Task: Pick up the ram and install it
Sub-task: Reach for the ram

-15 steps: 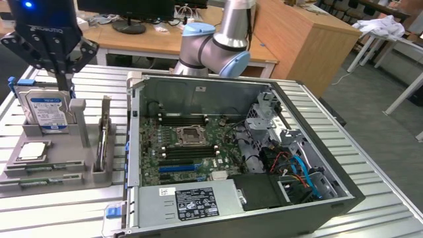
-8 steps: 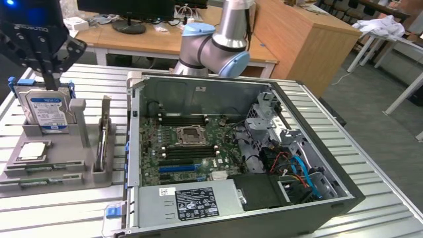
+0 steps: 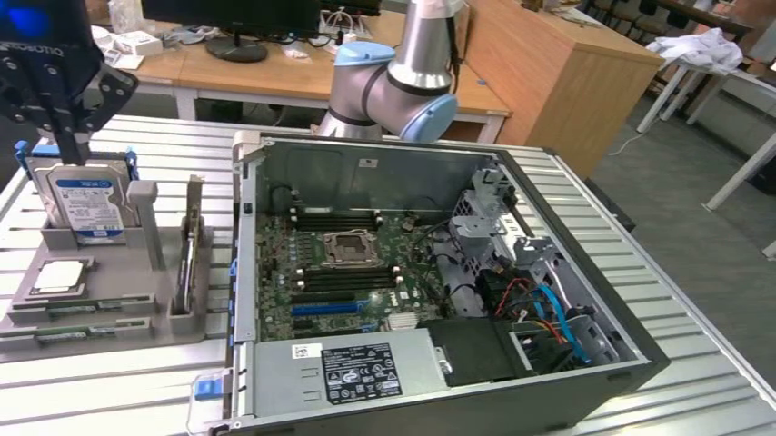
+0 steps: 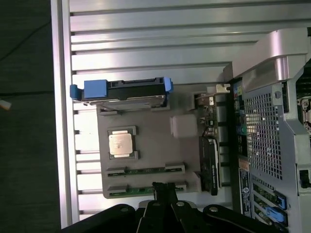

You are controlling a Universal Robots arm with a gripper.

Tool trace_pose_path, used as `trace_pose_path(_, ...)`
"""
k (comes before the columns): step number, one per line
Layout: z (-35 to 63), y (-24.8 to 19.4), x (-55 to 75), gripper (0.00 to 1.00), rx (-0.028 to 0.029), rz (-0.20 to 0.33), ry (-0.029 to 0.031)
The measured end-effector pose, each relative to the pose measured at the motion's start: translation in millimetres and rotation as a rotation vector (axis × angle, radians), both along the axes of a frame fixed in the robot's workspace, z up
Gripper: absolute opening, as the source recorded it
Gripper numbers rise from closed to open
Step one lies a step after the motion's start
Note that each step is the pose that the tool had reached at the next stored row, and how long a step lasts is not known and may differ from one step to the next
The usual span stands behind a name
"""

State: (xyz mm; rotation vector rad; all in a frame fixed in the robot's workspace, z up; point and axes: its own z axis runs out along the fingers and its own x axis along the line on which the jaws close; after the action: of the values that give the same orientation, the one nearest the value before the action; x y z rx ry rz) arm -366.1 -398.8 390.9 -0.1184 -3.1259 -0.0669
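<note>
Hand (image 4: 163,188) being held shut, empty, over ram (image 4: 133,189); light, stiff, fragile, so long edges being judged safest for gripping.

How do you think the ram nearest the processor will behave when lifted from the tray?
The ram is a thin, narrow board, so probably stiff and light. It sits held at both ends in the tray, so it will likely not slide. Being thin, it may crack if twisted.

ram (image 4: 146,170): green, apparently | processor (image 4: 121,144): silver | tray (image 4: 155,145): grey | table (image 4: 146,48): ribbed silver
</note>
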Motion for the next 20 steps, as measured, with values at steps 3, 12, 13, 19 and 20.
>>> trace_pose_path(3, -0.2, 0.0, -4.2, 0.11, 0.0, 0.0, 0.0043)
trace_pose_path(12, -0.2, 0.0, -5.6, 0.11, 0.0, 0.0, 0.0064)
trace_pose_path(13, -0.2, 0.0, -5.6, 0.11, 0.0, 0.0, 0.0064)
trace_pose_path(19, -0.2, -8.0, -5.8, 0.11, 0.0, 0.002, 0.0064)
trace_pose_path(20, -0.2, -10.1, -5.8, 0.11, 0.0, 0.003, 0.0064)
